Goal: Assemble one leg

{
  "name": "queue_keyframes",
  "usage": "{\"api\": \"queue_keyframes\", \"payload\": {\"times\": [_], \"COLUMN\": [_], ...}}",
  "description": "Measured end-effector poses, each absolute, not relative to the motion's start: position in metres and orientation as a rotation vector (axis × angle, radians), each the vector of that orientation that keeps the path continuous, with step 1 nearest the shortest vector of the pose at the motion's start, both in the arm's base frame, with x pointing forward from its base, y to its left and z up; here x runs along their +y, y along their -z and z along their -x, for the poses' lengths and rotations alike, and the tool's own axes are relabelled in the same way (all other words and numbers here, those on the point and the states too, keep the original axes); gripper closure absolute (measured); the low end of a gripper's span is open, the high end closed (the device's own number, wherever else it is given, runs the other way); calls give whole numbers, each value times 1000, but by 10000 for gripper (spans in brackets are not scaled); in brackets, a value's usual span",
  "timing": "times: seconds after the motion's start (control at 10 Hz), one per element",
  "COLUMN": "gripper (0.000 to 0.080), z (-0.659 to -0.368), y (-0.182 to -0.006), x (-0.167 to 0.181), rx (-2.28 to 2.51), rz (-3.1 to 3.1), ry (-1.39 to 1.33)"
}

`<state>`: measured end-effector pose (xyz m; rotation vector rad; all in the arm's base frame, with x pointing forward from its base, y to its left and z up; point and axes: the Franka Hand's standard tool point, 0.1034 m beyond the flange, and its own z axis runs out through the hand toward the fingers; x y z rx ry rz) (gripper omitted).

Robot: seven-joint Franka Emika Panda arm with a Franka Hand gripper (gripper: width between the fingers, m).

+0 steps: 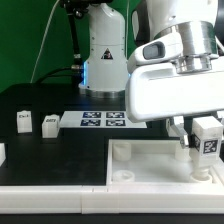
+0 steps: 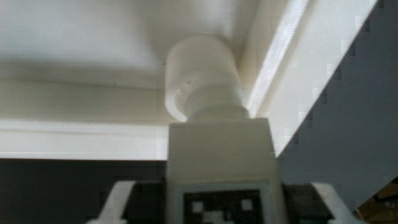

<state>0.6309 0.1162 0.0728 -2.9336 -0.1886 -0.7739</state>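
Item: small white boxy leg (image 1: 210, 136) with black-and-white marker tag. Clamped between pale fingers (image 2: 121, 203), above large white square tray piece (image 1: 140, 166), exterior view's right. Risk: misaligned peg would likely jam against the socket rim.

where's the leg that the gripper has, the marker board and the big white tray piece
the leg (image 1: 208, 140), exterior view, on its tagged face
the marker board (image 1: 103, 120), exterior view, at the middle of the board
the tray-like piece (image 1: 62, 166), exterior view, on its bare flat floor
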Motion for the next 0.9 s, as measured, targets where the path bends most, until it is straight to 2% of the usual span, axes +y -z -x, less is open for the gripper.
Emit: {"api": "queue_keyframes", "payload": {"times": [0.3,0.9], "gripper": [512,507], "z": [-628,-632], "y": [-63,-63], "x": [116,116], "rx": [-191,-211], "rz": [2939,2918], "ry": [754,848]}}
